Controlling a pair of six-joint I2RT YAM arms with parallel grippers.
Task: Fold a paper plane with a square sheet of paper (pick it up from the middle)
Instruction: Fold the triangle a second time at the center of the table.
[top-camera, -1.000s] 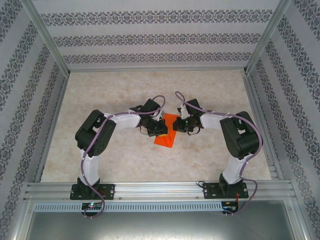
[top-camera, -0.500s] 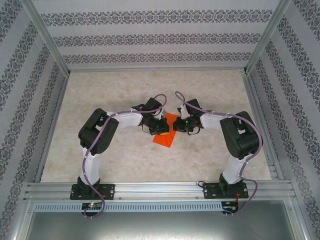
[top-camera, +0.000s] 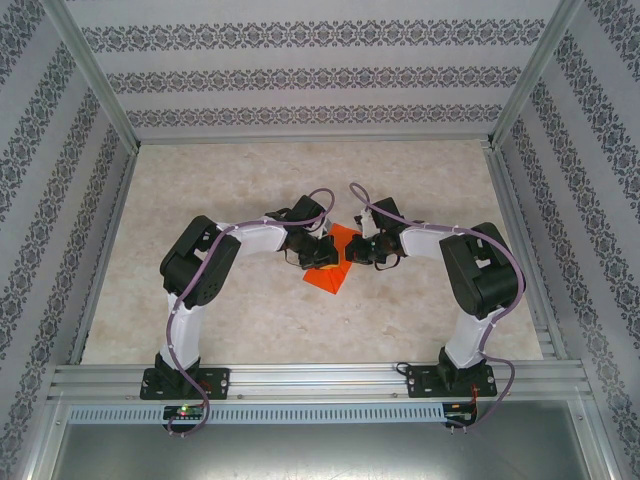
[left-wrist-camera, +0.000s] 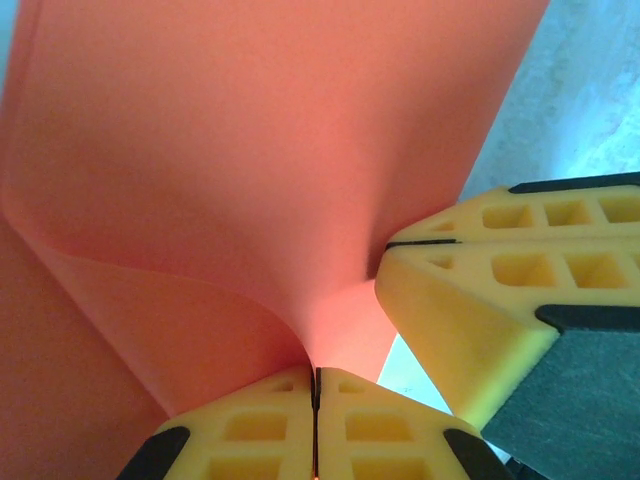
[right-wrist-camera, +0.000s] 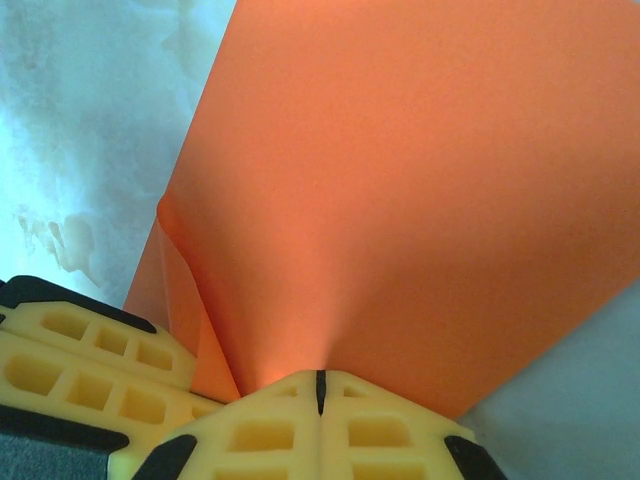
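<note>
Arms: both elbows bowed outward, forearms swung inward so the wrists face each other over the middle of the marbled tabletop (top-camera: 200, 180).
Left gripper (left-wrist-camera: 315, 400): yellow fingers pressed together, pinching an edge of the orange sheet (left-wrist-camera: 250, 150).
Right gripper (right-wrist-camera: 320, 390): fingers likewise closed flat on the sheet, just beside the left gripper.
Sheet: held between the two grippers at the centre of the tabletop, curving away from each pinch, with a folded flap showing at one side; seen from above, its point aims toward the arm bases.
Hard to make out: the fingertips from above, tucked under wrists and cables; whether the sheet's lower tip touches the tabletop; the sheet's full outline, cut off in both wrist views.
</note>
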